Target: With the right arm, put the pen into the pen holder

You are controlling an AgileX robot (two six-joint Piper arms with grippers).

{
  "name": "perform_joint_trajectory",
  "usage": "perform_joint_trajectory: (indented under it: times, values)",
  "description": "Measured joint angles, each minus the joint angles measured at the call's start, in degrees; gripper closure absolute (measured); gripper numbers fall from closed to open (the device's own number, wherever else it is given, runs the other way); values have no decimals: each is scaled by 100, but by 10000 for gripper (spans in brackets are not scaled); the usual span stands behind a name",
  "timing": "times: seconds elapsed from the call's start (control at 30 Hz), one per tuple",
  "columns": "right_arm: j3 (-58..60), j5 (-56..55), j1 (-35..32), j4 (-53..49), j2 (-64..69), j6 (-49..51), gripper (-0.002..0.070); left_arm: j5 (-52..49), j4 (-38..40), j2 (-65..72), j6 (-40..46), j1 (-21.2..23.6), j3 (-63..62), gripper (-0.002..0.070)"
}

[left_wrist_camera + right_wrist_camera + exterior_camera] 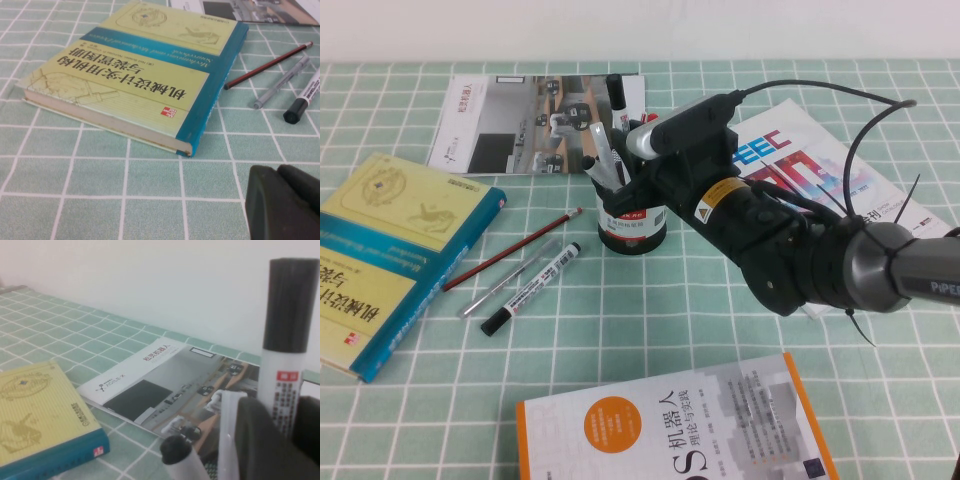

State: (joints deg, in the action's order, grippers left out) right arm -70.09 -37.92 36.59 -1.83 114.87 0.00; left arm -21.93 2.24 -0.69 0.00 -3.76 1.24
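Note:
The pen (617,118), a fat white marker with a black cap, stands upright over the black mesh pen holder (636,228) at the table's middle. My right gripper (621,168) is shut on its barrel just above the holder's mouth; the pen's lower end is hidden behind the fingers. In the right wrist view the pen (287,350) rises between the two dark fingers (257,440) of the right gripper (289,427), cap up. Other writing tools lean in the holder, one being a white marker (179,459). The left gripper (286,202) hangs low near the yellow book with its jaws together, holding nothing.
A yellow and teal book (390,255) lies at the left. Beside it lie a red pencil (515,248), a thin silver pen (510,280) and a second white marker (532,287). A brochure (510,125) sits behind the holder, a magazine (815,165) under the right arm, an orange-edged book (680,430) in front.

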Motion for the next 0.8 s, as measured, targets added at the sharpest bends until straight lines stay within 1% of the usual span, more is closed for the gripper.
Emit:
perform_joint_trajectory:
  times: [0.07, 0.13, 0.23, 0.3, 0.4, 0.53, 0.6, 0.7, 0.77, 0.8]
  values:
    - [0, 0, 0, 0, 0, 0, 543, 0, 0, 0, 0, 0, 0, 679]
    - [0, -13, 0, 0, 0, 0, 502, 0, 0, 0, 0, 0, 0, 678]
    - [0, -17, 0, 0, 0, 0, 407, 0, 0, 0, 0, 0, 0, 678]
    - [0, -17, 0, 0, 0, 0, 356, 0, 0, 0, 0, 0, 0, 678]
    - [0, 130, 0, 0, -103, 0, 328, 0, 0, 0, 0, 0, 0, 678]
    - [0, 522, 0, 0, -479, 0, 325, 0, 0, 0, 0, 0, 0, 678]
    - [0, 793, 0, 0, -772, 0, 339, 0, 0, 0, 0, 0, 0, 678]
    - [27, 1323, 0, 0, -1268, 0, 389, 0, 0, 0, 0, 0, 0, 678]
    - [105, 1747, 0, -8, -1647, 0, 444, 0, 0, 0, 0, 0, 0, 678]
    - [158, 2109, 0, -8, -1925, 0, 485, 0, 0, 0, 0, 0, 0, 678]
